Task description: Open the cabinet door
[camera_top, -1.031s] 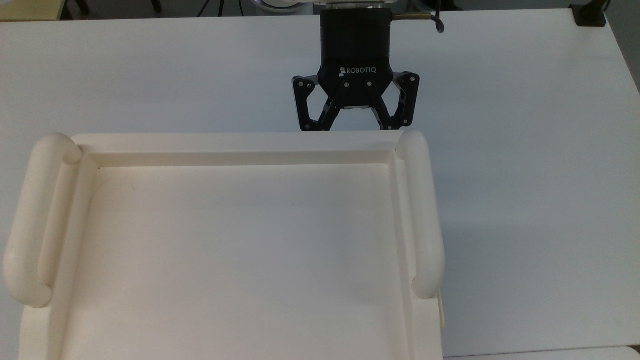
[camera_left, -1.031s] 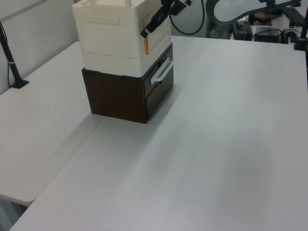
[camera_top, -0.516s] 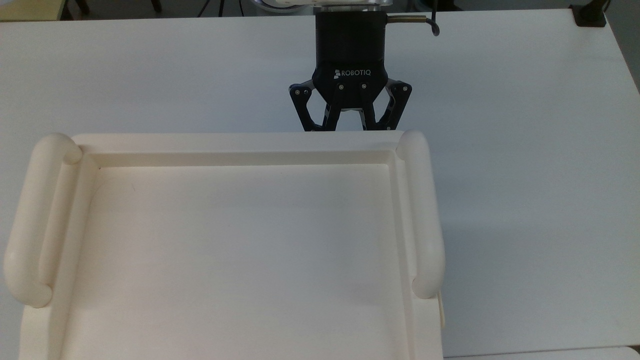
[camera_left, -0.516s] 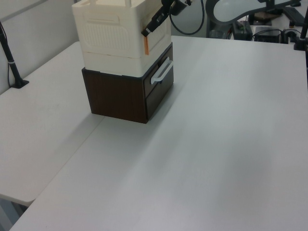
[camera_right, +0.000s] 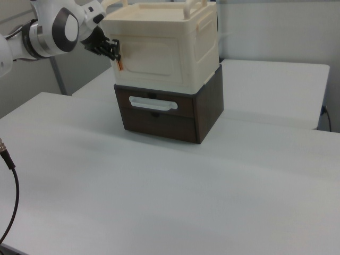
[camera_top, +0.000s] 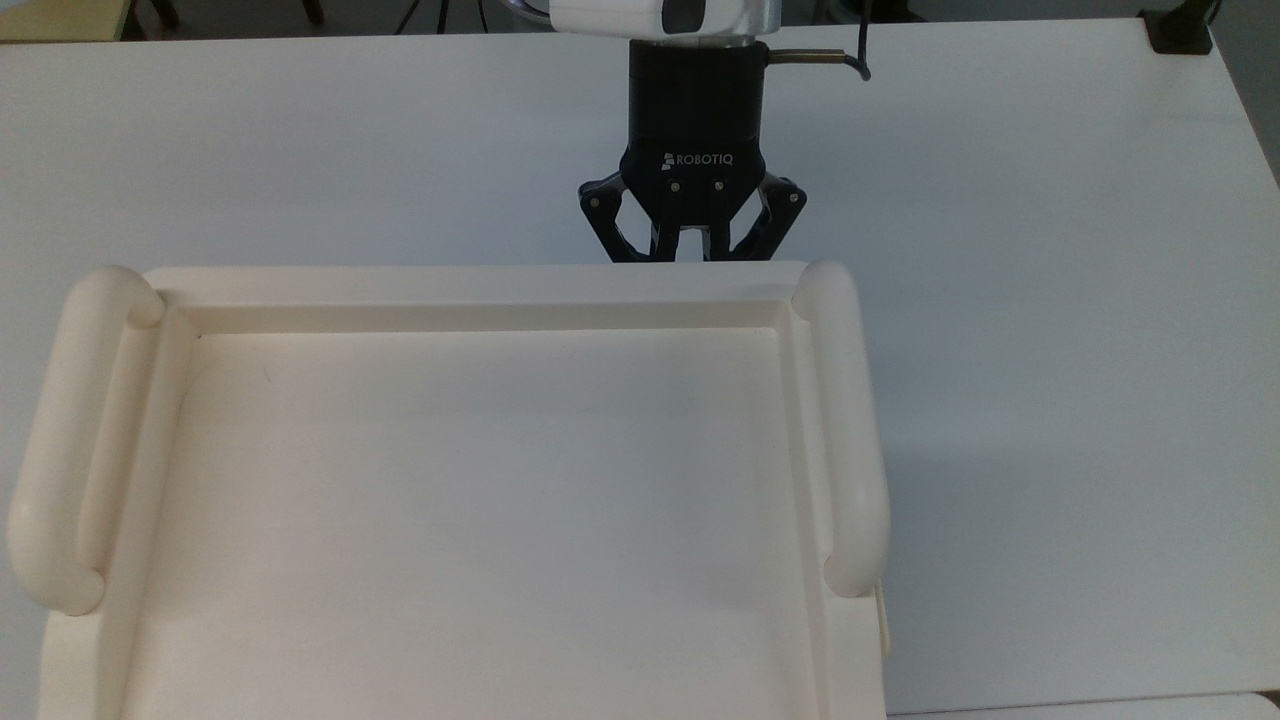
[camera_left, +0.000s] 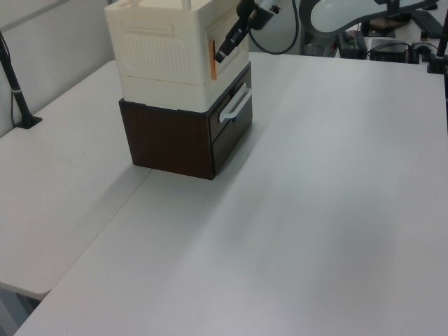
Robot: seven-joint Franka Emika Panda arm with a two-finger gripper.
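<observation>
the cream-white cabinet [camera_right: 164, 48] sits on a dark wooden drawer unit [camera_right: 170, 114] on the white worktop [camera_right: 212, 186]. the cabinet door [camera_right: 151, 56] is the front panel facing the claw, and it appears all but shut. the claw [camera_right: 113, 53] is at the door's edge on the right view's left, level with a small orange tab [camera_left: 212, 68]. in the left view the claw [camera_left: 225, 52] lies just in front of that tab. from the top view the claw [camera_top: 692, 245] has its linkage drawn in, tips nearly pressed together; whether it pinches the tab or the door edge cannot be told.

judgement: the step in hand is drawing the door outward. to do it well, confirm a firm hold at the free edge, then pull along an arc about the far hinge side, not straight back. keep the pull gentle, since the cabinet merely rests on the drawer unit and could slide
</observation>
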